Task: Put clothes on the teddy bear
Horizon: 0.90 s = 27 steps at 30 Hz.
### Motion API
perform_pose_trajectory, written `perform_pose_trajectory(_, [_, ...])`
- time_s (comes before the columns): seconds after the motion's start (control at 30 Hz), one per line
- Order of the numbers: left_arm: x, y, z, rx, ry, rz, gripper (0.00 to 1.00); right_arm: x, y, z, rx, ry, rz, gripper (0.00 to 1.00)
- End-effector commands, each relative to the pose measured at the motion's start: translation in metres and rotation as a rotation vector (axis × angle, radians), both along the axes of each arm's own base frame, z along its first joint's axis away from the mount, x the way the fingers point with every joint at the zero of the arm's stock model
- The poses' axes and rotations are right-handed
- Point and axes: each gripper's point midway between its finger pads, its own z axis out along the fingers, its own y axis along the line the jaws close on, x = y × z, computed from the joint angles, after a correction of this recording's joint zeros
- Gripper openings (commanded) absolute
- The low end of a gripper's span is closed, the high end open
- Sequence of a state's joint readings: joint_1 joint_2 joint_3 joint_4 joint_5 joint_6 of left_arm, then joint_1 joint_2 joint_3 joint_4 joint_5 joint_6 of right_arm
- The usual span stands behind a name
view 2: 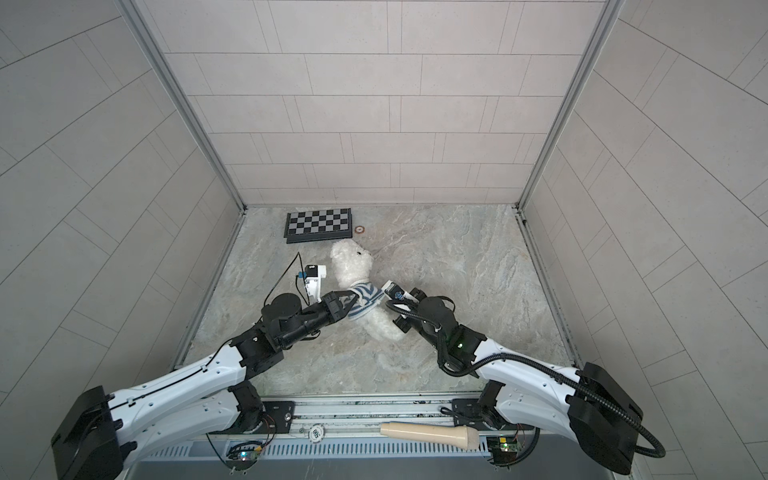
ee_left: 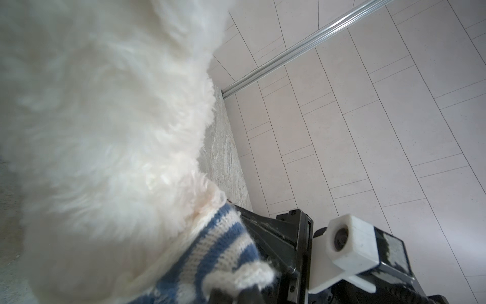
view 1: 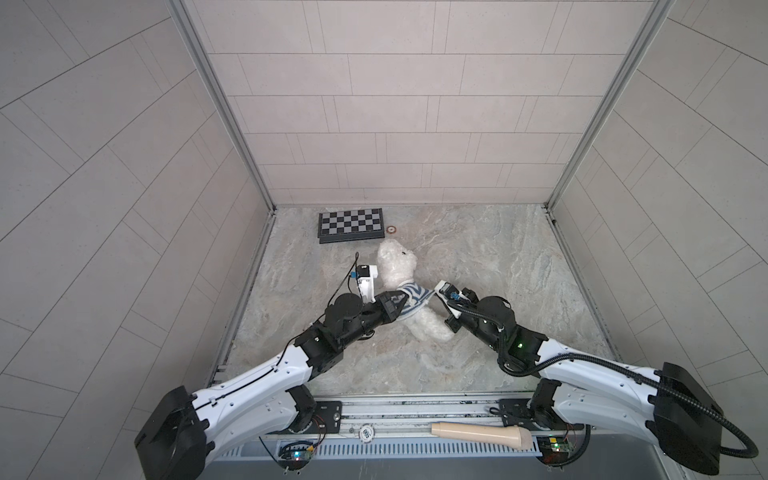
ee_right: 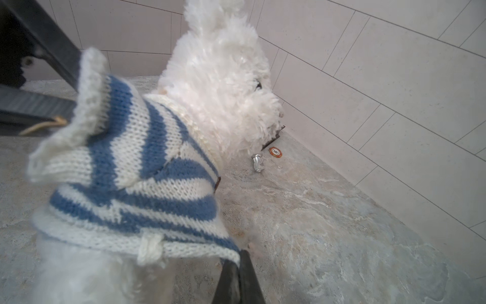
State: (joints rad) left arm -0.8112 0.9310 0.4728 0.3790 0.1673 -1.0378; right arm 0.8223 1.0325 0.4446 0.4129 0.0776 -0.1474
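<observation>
The teddy bear [view 1: 397, 262] [view 2: 349, 262], fluffy and white, lies on the marbled floor with its head toward the back wall. A blue-and-white striped knitted sweater [view 1: 413, 296] [ee_right: 147, 163] sits round its chest. My left gripper [view 1: 400, 299] [ee_left: 234, 292] is shut on the sweater's white cuff at the bear's left side. My right gripper [view 1: 433, 294] [ee_right: 236, 256] is shut on the sweater's lower hem at the other side. The bear's legs [view 1: 428, 326] stick out bare below the hem. In the left wrist view the bear's fur fills the left part of the picture.
A folded chessboard [view 1: 351, 224] lies by the back wall just behind the bear's head, with a small orange-rimmed disc [view 1: 391, 229] beside it. A small silver piece [ee_right: 257, 163] lies near the bear's muzzle. A beige handle-shaped object [view 1: 482, 434] rests on the front rail. Tiled walls close three sides.
</observation>
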Motion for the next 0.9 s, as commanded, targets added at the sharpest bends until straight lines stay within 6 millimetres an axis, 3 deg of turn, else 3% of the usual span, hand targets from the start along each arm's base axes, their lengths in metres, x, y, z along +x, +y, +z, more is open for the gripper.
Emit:
perform_pose_trajectory(0.0, [-0.008,0.001,0.02,-0.022,-0.073,-0.046,0.0,0.017,-0.033,-0.023,-0.045,0.072,-0.18,0.0])
perform_pose_trajectory(0.47, [-0.012,0.016,-0.009,0.043,-0.054,-0.057,0.0,0.031,-0.061,-0.043,-0.084,0.158,-0.303,0.0])
perform_pose_trajectory(0.7, [-0.025,0.002,-0.018,0.088,-0.067,-0.189,0.0,0.034,-0.057,-0.036,-0.072,0.152,-0.277,0.0])
perform_pose_trajectory(0.87, [-0.044,-0.013,-0.015,0.076,-0.108,-0.344,0.0,0.033,-0.062,-0.042,-0.091,0.165,-0.299,0.0])
